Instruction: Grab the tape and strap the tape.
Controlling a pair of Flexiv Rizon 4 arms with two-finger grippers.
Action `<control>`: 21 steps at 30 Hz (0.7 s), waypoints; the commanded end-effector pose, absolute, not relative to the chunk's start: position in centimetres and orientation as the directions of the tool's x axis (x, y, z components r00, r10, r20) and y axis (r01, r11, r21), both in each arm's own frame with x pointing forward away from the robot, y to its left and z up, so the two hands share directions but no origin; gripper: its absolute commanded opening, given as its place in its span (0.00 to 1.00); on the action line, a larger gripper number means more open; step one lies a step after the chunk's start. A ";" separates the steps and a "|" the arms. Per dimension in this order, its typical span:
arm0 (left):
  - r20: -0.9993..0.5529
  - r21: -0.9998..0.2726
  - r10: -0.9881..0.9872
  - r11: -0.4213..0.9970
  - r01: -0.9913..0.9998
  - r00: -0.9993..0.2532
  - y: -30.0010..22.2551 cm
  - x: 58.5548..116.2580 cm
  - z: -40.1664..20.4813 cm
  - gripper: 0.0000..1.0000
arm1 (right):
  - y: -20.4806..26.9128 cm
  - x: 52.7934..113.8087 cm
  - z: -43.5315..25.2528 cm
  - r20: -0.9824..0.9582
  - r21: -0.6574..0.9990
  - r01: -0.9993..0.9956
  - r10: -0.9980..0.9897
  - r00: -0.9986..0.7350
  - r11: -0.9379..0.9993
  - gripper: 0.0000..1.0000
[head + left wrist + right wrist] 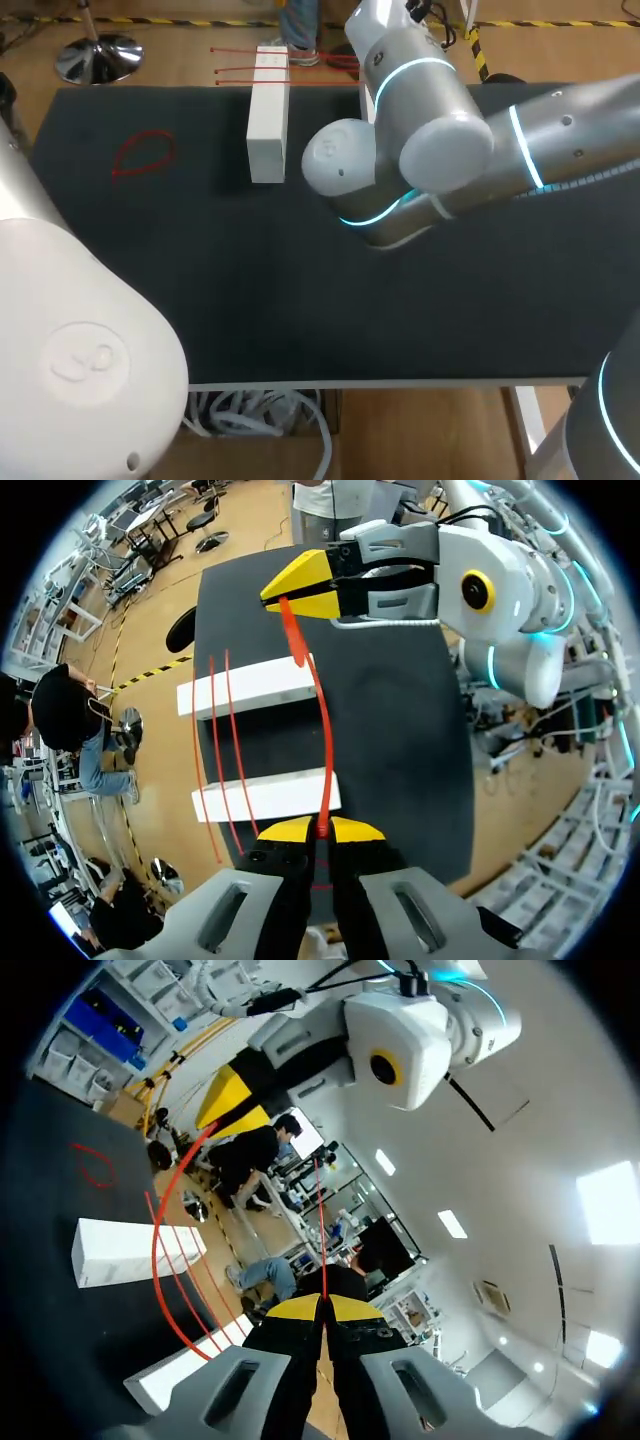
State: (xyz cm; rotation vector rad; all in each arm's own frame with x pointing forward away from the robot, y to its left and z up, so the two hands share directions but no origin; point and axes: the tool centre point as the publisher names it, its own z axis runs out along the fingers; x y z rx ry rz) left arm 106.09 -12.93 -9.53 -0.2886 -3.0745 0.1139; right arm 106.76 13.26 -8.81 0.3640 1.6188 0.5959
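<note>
I'm working in a robotics lab: my white left arm (80,340) and grey right arm (480,150), ringed in glowing cyan, hang over a black-matted surface (300,310).

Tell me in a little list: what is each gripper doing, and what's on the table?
Left gripper: shut on the red tape
Right gripper: shut on the same tape, farther along
Tape: strung between the two grippers, above the table
White blocks: two, apart, red strips lying across both
Red loop: lying alone on the table
</note>
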 end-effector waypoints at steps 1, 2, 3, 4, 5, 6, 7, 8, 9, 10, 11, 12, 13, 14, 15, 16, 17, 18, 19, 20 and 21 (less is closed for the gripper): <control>0.047 -0.074 0.186 0.980 0.182 -0.981 -13.0 106.1 -9.4 0.00 | 13.8 106.3 -8.5 -0.849 0.522 -0.086 0.507 -0.150 0.848 0.00; 0.047 -0.074 0.186 0.980 0.182 -0.981 -13.0 106.1 -9.4 0.00 | 13.9 106.2 -8.6 -0.869 0.488 -0.074 0.475 -0.142 0.870 0.00; 0.047 -0.074 0.186 0.980 0.182 -0.981 -13.0 106.1 -9.4 0.00 | 13.9 106.2 -8.6 -0.883 0.462 -0.068 0.451 -0.132 0.884 0.00; 0.047 -0.074 0.186 0.980 0.182 -0.981 -13.0 106.1 -9.4 0.00 | 14.0 106.2 -8.6 -0.897 0.433 -0.058 0.424 -0.123 0.900 0.00; 0.047 -0.074 0.186 0.980 0.182 -0.981 -13.0 106.1 -9.4 0.00 | 13.9 106.1 -8.6 -0.911 0.404 -0.048 0.397 -0.112 0.914 0.00; 0.047 -0.074 0.186 0.980 0.182 -0.981 -13.0 106.1 -9.4 0.00 | 14.0 106.0 -8.5 -0.919 0.385 -0.044 0.379 -0.106 0.922 0.00; 0.047 -0.074 0.186 0.980 0.182 -0.981 -13.0 106.1 -9.4 0.00 | 14.1 105.9 -8.4 -0.926 0.369 -0.041 0.363 -0.103 0.929 0.00; 0.047 -0.074 0.186 0.980 0.182 -0.981 -13.0 106.1 -9.4 0.00 | 14.2 105.9 -8.3 -0.931 0.356 -0.034 0.352 -0.095 0.934 0.00; 0.047 -0.074 0.186 0.980 0.182 -0.981 -13.0 106.1 -9.4 0.00 | 14.3 105.8 -8.3 -0.935 0.346 -0.031 0.342 -0.090 0.938 0.00; 0.047 -0.074 0.186 0.980 0.182 -0.981 -13.0 106.1 -9.4 0.00 | 14.3 105.8 -8.3 -0.937 0.342 -0.029 0.338 -0.087 0.939 0.00; 0.047 -0.074 0.186 0.980 0.182 -0.981 -13.0 106.1 -9.4 0.00 | 14.3 105.8 -8.3 -0.937 0.342 -0.027 0.339 -0.086 0.939 0.00; 0.047 -0.074 0.186 0.980 0.182 -0.981 -13.0 106.1 -9.4 0.00 | 14.4 105.8 -8.3 -0.937 0.343 -0.024 0.340 -0.086 0.939 0.00; 0.047 -0.074 0.186 0.980 0.182 -0.981 -13.0 106.1 -9.4 0.00 | 14.5 105.8 -8.3 -0.937 0.341 -0.016 0.339 -0.085 0.940 0.00; 0.047 -0.074 0.186 0.980 0.182 -0.981 -13.0 106.1 -9.4 0.00 | 14.5 105.8 -8.3 -0.938 0.339 -0.012 0.337 -0.084 0.941 0.00; 0.047 -0.074 0.186 0.980 0.182 -0.981 -13.0 106.1 -9.4 0.00 | 14.5 105.8 -8.3 -0.938 0.338 -0.005 0.337 -0.082 0.941 0.00; 0.047 -0.074 0.186 0.980 0.182 -0.981 -13.0 106.1 -9.4 0.00 | 14.6 105.8 -8.3 -0.939 0.336 0.002 0.335 -0.077 0.942 0.00; 0.047 -0.074 0.186 0.980 0.182 -0.981 -13.0 106.1 -9.4 0.00 | 14.6 105.8 -8.3 -0.943 0.325 0.008 0.325 -0.075 0.946 0.00; 0.047 -0.074 0.186 0.980 0.182 -0.981 -13.0 106.1 -9.4 0.00 | 14.6 105.8 -8.4 -0.946 0.317 0.017 0.317 -0.072 0.948 0.00; 0.047 -0.074 0.186 0.980 0.182 -0.981 -13.0 106.1 -9.4 0.00 | 14.6 105.8 -8.4 -0.947 0.313 0.019 0.314 -0.072 0.949 0.00; 0.047 -0.074 0.186 0.980 0.182 -0.981 -13.0 106.1 -9.4 0.00 | 14.6 105.8 -8.4 -0.948 0.309 0.027 0.310 -0.071 0.951 0.00; 0.047 -0.074 0.186 0.980 0.182 -0.981 -13.0 106.1 -9.4 0.00 | 14.6 105.8 -8.4 -0.950 0.302 0.032 0.303 -0.071 0.953 0.00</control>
